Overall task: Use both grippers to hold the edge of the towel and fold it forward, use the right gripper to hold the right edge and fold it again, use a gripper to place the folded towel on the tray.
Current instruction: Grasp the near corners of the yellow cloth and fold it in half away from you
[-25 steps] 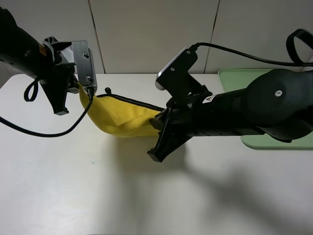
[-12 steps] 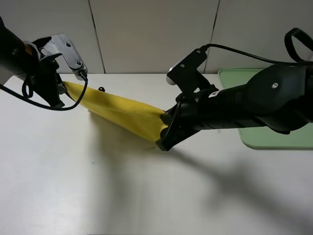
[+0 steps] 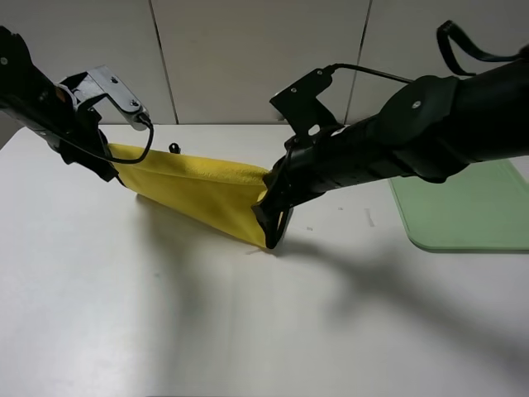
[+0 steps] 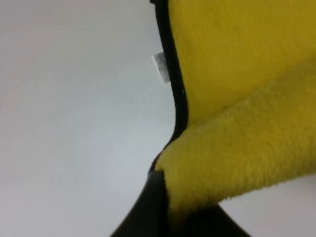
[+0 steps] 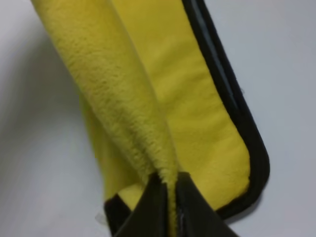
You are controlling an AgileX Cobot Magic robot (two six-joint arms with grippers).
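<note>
The left gripper is clamped tight on one end of the towel, its black jaws pressed together with a thick fold of yellow pile pinched between them. In its wrist view the cloth spreads away from the jaws in two layers. The edge of the towel, a thin black piped border, curves away from the jaws along the side of the cloth, and a small white tag sticks out from it over the pale table. The right gripper is likewise closed on the opposite end of the towel, its jaws gripping a raised ridge of yellow cloth. Beside that ridge a second layer lies flatter, and the black piping rounds a corner near the jaws. Between the two grippers the towel is stretched as a doubled band, held up at both ends at about the same height above the table. Whether the lowest part of the cloth touches the surface cannot be told. A small black corner loop shows just behind the towel's upper border, near the left gripper. The tray, pale green, lies flat on the table on the far side of the right gripper's arm, well apart from the towel.
</note>
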